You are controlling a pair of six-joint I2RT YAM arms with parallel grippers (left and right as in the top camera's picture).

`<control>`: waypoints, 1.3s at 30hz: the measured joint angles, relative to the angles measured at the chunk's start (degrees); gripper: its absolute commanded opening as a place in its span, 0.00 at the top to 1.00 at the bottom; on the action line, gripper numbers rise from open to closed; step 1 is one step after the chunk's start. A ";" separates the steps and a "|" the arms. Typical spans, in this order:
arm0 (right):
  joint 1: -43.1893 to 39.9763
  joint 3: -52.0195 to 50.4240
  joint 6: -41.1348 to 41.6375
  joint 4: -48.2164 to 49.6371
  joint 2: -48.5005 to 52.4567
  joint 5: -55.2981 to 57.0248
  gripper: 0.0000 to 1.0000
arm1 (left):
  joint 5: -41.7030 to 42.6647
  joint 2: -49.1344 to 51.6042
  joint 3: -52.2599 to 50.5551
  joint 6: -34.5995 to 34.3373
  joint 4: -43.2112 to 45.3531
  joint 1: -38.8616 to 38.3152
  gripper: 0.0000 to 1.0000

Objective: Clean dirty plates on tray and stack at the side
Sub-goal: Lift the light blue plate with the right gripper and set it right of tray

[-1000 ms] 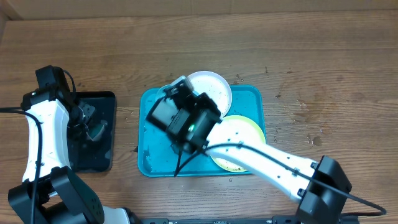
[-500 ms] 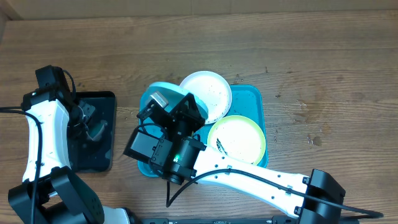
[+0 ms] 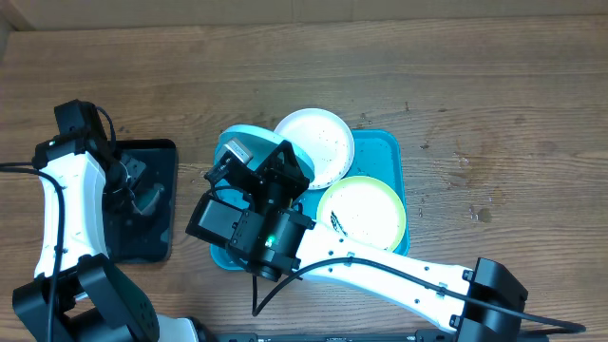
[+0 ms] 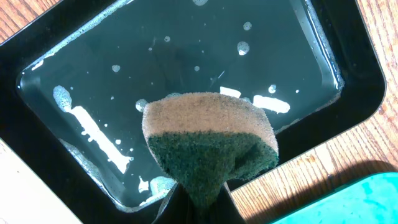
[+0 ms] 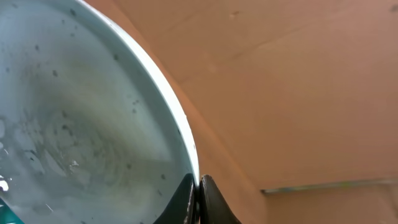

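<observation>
My right gripper (image 5: 198, 190) is shut on the rim of the light-blue-rimmed plate (image 5: 81, 124), whose white face shows dark specks and smears. Overhead, that plate (image 3: 239, 136) is raised and tilted over the left end of the blue tray (image 3: 388, 144), with the right gripper (image 3: 249, 161) below it. The white plate (image 3: 323, 141) lies at the tray's far edge and the yellow-green plate (image 3: 363, 214) at its right. My left gripper (image 4: 199, 208) is shut on a tan-and-green sponge (image 4: 208, 137) above the black tray (image 4: 348, 106).
The black tray (image 3: 160, 157) stands left of the blue tray and holds soapy water with foam patches. A corner of the blue tray (image 4: 367, 199) shows beside it. My right arm (image 3: 399, 271) crosses the near side of the table. Bare wood surrounds both trays.
The right arm has lifted the light-blue plate off the tray and swung left, uncovering the yellow-green plate. It is still moving. The left arm stayed still.
</observation>
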 measured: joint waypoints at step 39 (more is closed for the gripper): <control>-82.38 -16.81 14.53 2.93 -0.11 -80.19 0.96 | 0.02 0.00 -0.04 0.13 0.90 0.00 0.96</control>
